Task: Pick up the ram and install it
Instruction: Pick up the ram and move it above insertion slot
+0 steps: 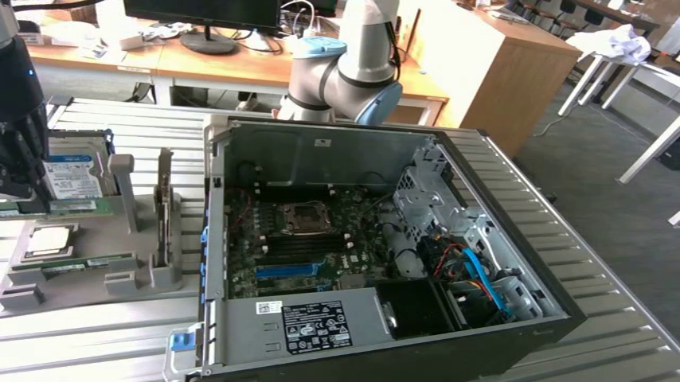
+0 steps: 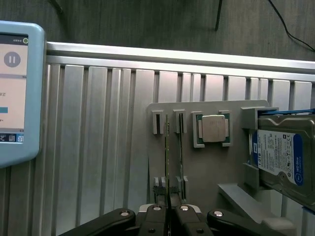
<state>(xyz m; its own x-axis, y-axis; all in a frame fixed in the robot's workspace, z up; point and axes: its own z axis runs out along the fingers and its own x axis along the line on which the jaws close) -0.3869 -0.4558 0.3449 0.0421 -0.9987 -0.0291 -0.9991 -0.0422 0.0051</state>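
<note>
Wrist view — hand (image 2: 170,205) grips ram (image 2: 167,147); twin stick (image 2: 180,152), processor (image 2: 213,129) beside.

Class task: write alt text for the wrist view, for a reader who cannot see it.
The gripper is shut on one edge-on ram stick at a grey holder, with a second ram stick beside it. The holder also carries a processor and a hard drive, and sits on a slatted metal table near a blue-cased screen.

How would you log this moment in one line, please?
gripper shut on ram | ram on edge above holder | second ram beside it | install not done
</note>
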